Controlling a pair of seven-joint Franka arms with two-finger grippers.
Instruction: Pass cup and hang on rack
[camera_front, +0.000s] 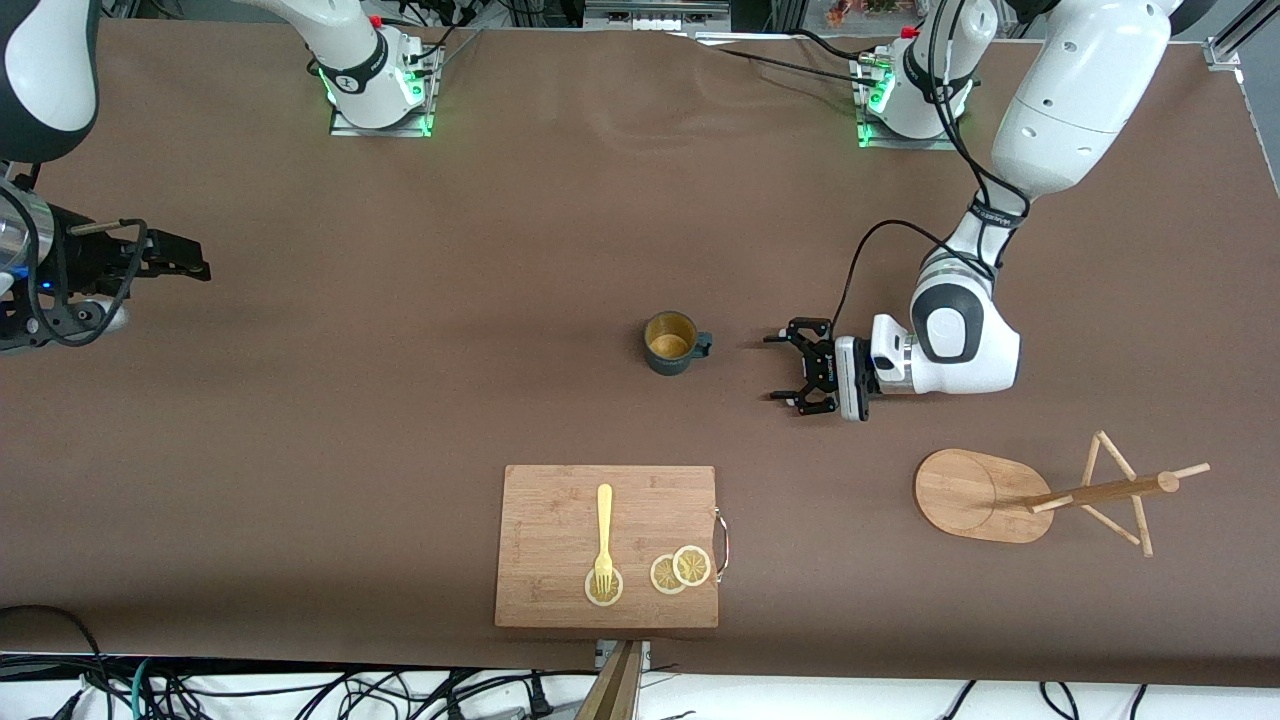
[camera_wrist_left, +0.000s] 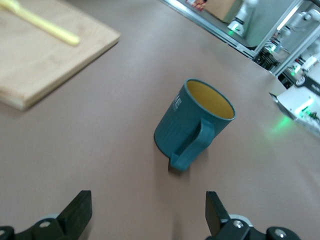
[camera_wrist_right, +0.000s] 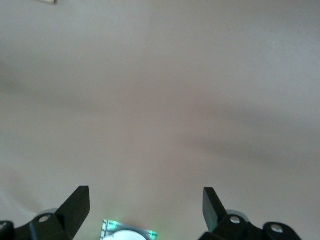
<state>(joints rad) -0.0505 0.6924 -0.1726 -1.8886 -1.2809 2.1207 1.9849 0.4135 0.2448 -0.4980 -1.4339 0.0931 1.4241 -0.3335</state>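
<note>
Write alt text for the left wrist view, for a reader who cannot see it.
A dark teal cup with a yellowish inside stands upright on the brown table, its loop handle turned toward the left gripper, whose open jaws frame it without touching. The corner of a wooden cutting board with a yellow fork handle on it lies beside.

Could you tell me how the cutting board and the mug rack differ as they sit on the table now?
The cutting board is a flat rectangle carrying a fork and lemon slices; the rack has an oval base, a post and pegs, all bare. The board sits nearer the right arm's end. Both are light wood.
</note>
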